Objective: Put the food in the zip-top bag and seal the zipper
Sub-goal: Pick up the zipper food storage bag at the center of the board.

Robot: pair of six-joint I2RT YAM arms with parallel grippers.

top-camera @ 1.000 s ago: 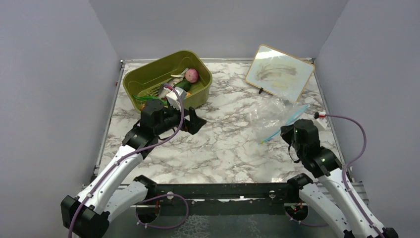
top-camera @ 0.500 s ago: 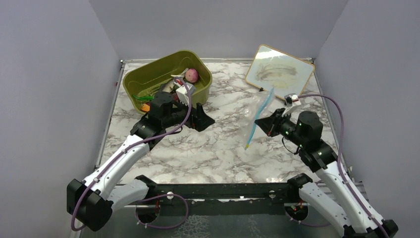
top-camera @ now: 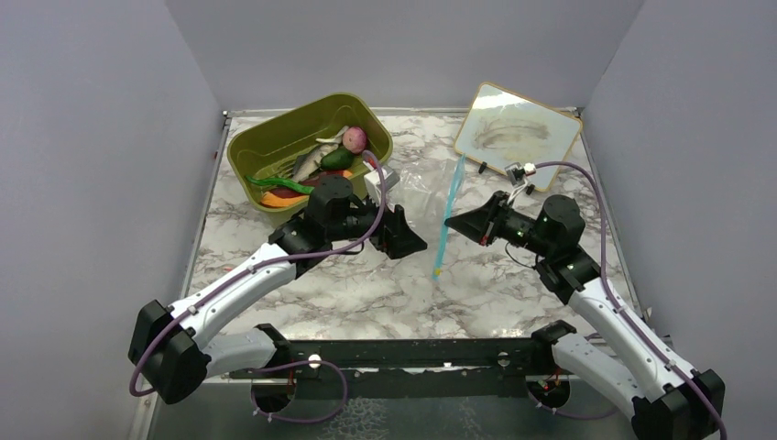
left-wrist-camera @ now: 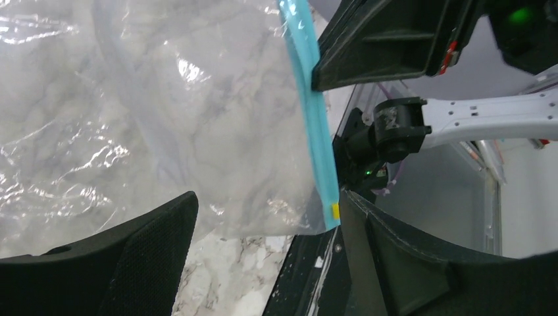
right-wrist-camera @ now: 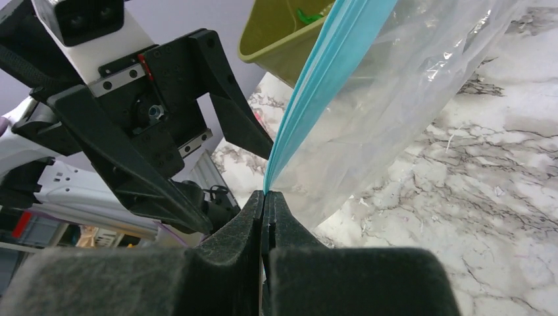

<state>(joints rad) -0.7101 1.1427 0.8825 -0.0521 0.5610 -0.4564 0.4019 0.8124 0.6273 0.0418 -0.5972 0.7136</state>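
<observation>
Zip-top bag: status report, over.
Right gripper shut on zipper, zip-top bag lifted, hanging. Left gripper open, facing bag. Food in green tub, none bagged. Nothing between left gripper and bag.

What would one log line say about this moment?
right tool: shut on blue strip of bag | left tool: open, facing bag | food: in green tub

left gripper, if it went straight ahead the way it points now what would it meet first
Probably the transparent plastic zip-top bag with its light blue strip, hanging just ahead of the open left gripper and pinched by the right gripper; depth is unclear.
</observation>
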